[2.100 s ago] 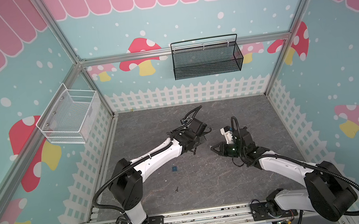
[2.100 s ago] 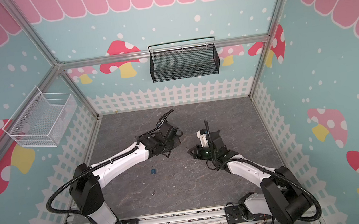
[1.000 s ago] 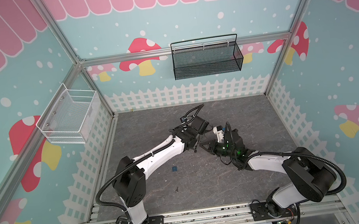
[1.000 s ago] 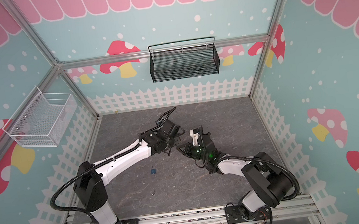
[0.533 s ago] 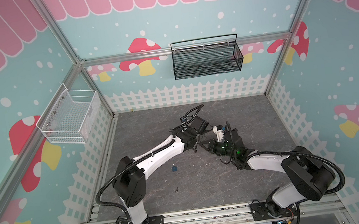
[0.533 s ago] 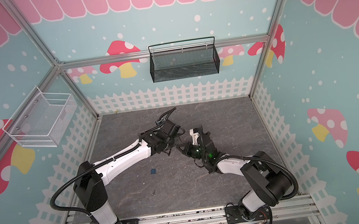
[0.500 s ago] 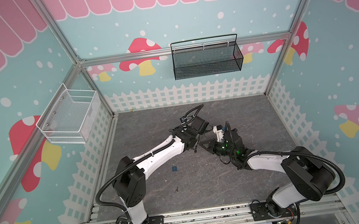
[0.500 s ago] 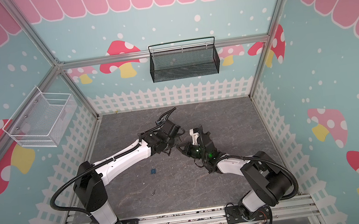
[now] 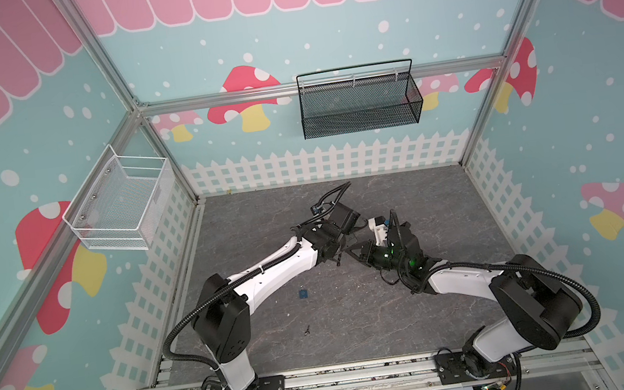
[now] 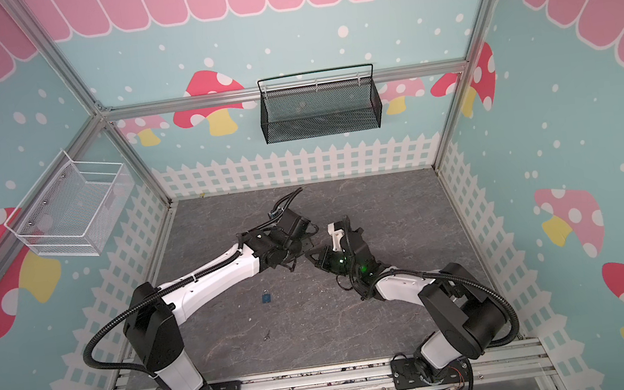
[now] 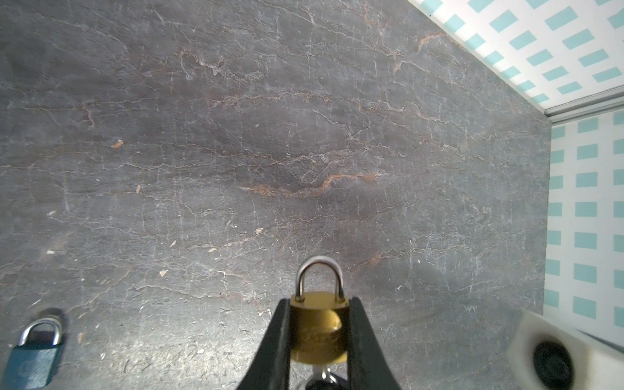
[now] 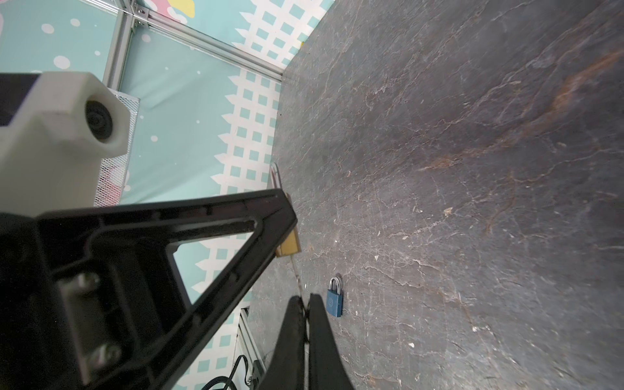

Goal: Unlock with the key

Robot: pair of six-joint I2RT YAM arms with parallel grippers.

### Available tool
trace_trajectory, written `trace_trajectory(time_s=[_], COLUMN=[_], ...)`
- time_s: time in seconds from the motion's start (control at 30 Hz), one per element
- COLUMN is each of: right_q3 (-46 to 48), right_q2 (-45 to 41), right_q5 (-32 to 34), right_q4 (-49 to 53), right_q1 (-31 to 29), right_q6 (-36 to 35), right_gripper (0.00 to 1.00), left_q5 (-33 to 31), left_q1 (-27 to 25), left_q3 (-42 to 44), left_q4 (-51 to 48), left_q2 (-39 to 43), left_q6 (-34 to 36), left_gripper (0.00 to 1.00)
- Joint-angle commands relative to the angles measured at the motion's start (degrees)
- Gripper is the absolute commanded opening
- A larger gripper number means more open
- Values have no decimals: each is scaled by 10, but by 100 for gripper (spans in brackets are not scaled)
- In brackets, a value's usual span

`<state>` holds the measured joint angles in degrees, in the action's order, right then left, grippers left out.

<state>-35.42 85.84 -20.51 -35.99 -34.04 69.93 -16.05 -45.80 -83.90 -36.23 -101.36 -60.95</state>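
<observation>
My left gripper (image 11: 319, 304) is shut on a small brass padlock (image 11: 317, 327), clamping its body from both sides above the floor. The steel shackle (image 11: 319, 275) sits closed and points away from the wrist. A thin silver key (image 12: 297, 270) runs from the tips of my right gripper (image 12: 305, 299) into the bottom of the padlock (image 12: 288, 244); that gripper is shut on the key's head. In both top views the two grippers meet tip to tip mid-floor, left gripper (image 9: 343, 245) and right gripper (image 9: 354, 252).
A blue padlock (image 9: 303, 294) (image 12: 335, 300) lies flat on the grey stone floor, in front of the left arm. A small dark bit (image 9: 307, 329) lies nearer the front rail. A black wire basket (image 9: 358, 103) and a white one (image 9: 121, 205) hang on the walls.
The right gripper came in from the right and met the padlock held by the left gripper. Over the last second the left arm has shifted slightly back to the left.
</observation>
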Motion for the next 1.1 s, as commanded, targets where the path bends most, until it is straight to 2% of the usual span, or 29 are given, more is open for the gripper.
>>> trace_trajectory(time_s=[0.0, 0.3, 0.5, 0.6, 0.7, 0.9, 1.07], right_q3=[-13, -34, -36, -48, -35, -55, -51], right_q2=[-14, -36, -42, -47, -62, -72, -71], right_q5=[38, 76, 89, 106, 132, 130, 128], right_q4=[-7, 0, 7, 36, 30, 26, 20], right_q1=[-1, -2, -2, -3, -3, -5, -5], right_q6=[-11, -48, -49, -90, -95, -120, -118], right_gripper=[0, 0, 0, 0, 0, 0, 0], left_q5=[32, 43, 45, 58, 48, 69, 59], left_q1=[-9, -30, -38, -40, -54, -62, -63], left_q3=[14, 53, 42, 40, 47, 55, 54], left_q4=[-3, -3, -2, -3, -4, -17, -8], left_q2=[30, 55, 58, 57, 71, 60, 73], left_q6=[-11, -24, -18, -19, -29, -35, -42], left_gripper=[0, 0, 0, 0, 0, 0, 0])
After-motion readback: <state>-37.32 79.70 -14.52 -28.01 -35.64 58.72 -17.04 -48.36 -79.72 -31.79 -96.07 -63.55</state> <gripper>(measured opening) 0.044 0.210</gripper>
